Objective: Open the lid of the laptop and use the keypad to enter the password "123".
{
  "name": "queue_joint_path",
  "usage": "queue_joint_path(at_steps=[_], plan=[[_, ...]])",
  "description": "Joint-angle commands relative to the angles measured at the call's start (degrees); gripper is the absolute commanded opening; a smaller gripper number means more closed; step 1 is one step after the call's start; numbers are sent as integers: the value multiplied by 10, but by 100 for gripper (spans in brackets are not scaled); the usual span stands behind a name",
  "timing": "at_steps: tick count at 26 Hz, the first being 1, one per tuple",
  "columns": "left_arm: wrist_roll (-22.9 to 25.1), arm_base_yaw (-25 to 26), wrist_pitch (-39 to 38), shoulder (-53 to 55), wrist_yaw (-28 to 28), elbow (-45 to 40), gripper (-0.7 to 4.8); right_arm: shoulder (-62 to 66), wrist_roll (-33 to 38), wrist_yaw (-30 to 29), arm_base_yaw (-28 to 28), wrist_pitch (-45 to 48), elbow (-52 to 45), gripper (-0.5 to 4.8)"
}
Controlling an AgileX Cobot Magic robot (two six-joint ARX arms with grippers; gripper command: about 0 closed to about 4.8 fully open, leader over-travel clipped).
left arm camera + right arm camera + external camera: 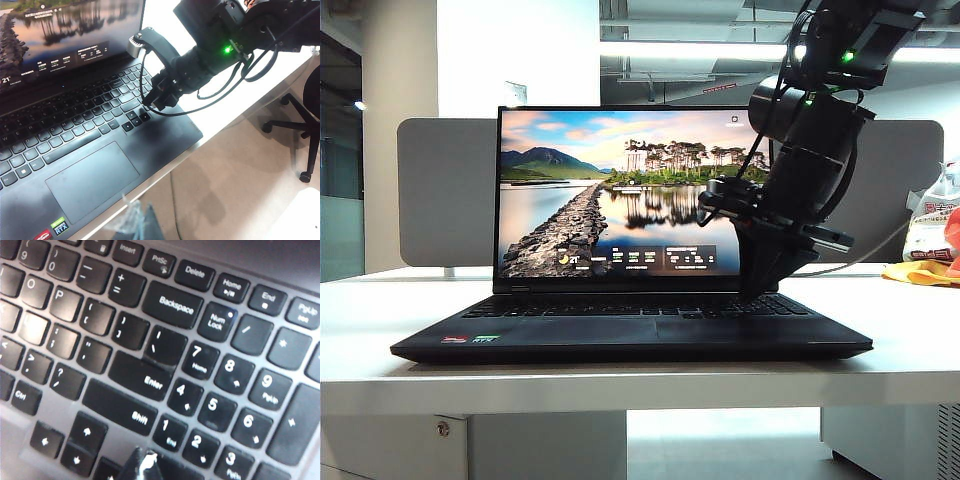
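Observation:
The black laptop (620, 335) stands on the white table with its lid (620, 190) raised, and the screen shows a lake landscape. My right gripper (758, 288) points down over the keypad (775, 305) at the keyboard's right end. In the right wrist view its fingertips are pressed together, so my right gripper (145, 466) is shut and empty, just beside the "1" key (167, 432). The "2" key (199, 445) and "3" key (231, 460) lie alongside. The left wrist view shows my left gripper (136, 222) blurred, shut and empty, off the laptop's front edge by the trackpad (92, 177).
A grey fabric divider (430, 190) stands behind the laptop. At the table's far right lie a white bag (932, 225) and a yellow cloth (920, 272). An office chair's base (300, 130) stands on the floor beside the table. The table's front edge (620, 385) lies close to the laptop.

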Motion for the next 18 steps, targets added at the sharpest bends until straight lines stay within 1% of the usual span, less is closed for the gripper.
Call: queue_joint_path(at_steps=[1, 7, 18], plan=[[2, 0, 3, -1, 3, 2, -6, 3, 2, 3, 1, 19, 2, -9], [2, 0, 2, -1, 3, 2, -6, 5, 11, 22, 1, 33, 2, -9], [3, 0, 1, -1, 2, 2, -6, 28, 12, 26, -1, 27, 2, -9]])
